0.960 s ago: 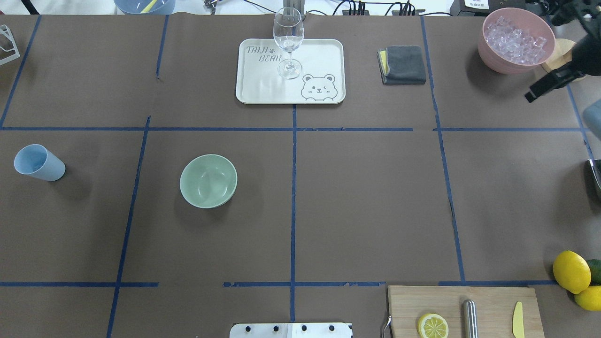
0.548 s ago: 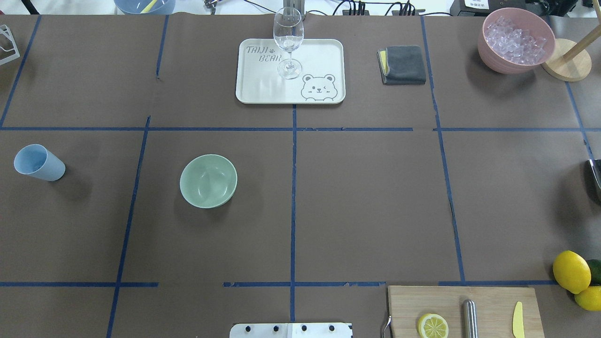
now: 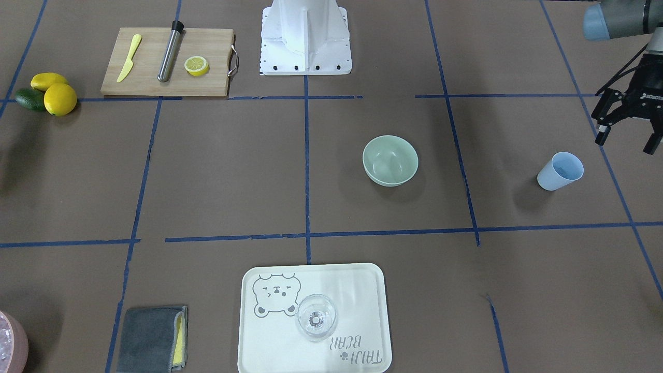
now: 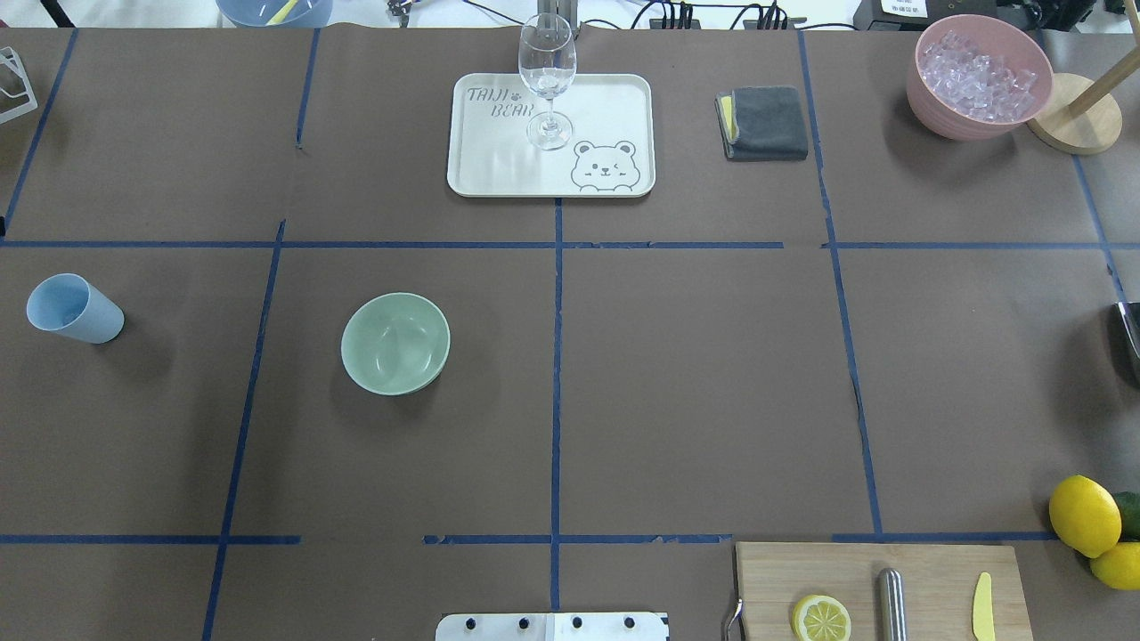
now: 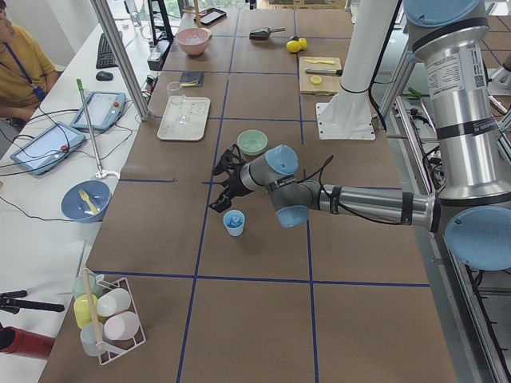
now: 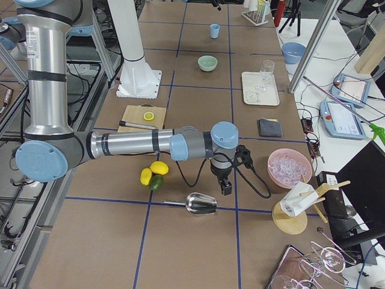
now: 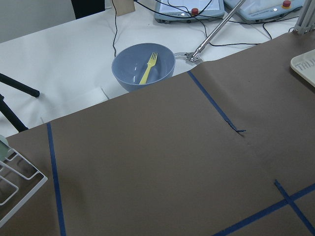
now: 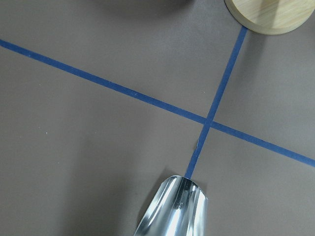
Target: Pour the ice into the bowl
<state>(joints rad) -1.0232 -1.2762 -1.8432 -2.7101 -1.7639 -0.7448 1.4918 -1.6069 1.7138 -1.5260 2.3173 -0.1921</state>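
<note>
Starting nearest the robot's base, a cutting board (image 4: 877, 583) lies on the worktop (image 4: 695, 374), well to the right of the bowl (image 4: 395, 343) and closer to the robot. It carries a lemon half (image 4: 820, 618), a metal rod (image 4: 891, 604) and a yellow knife (image 4: 981, 605). Whole lemons (image 4: 1084, 515) sit even farther to the bowl's right. Beyond them, a metal scoop (image 6: 201, 205) lies on its side with the right tool (image 6: 225, 186) hanging just beside it; that tool is released, grasping nothing.

The bowl stands upright, mouth up. Well to its left stands a blue cup (image 4: 71, 309), and the left tool (image 3: 625, 139) hovers above the worktop near the cup, released, its fingers spread and grasping nothing.

Beyond the bowl and to its right, a tray (image 4: 614, 107) bears a stemmed glass (image 4: 547, 80). A grey cloth (image 4: 768, 122) lies farther right. Farthest from the bowl, at the far right, the ice (image 4: 978, 71) is heaped in a pink container (image 4: 931, 102), just beside a wooden stand (image 4: 1073, 125).
</note>
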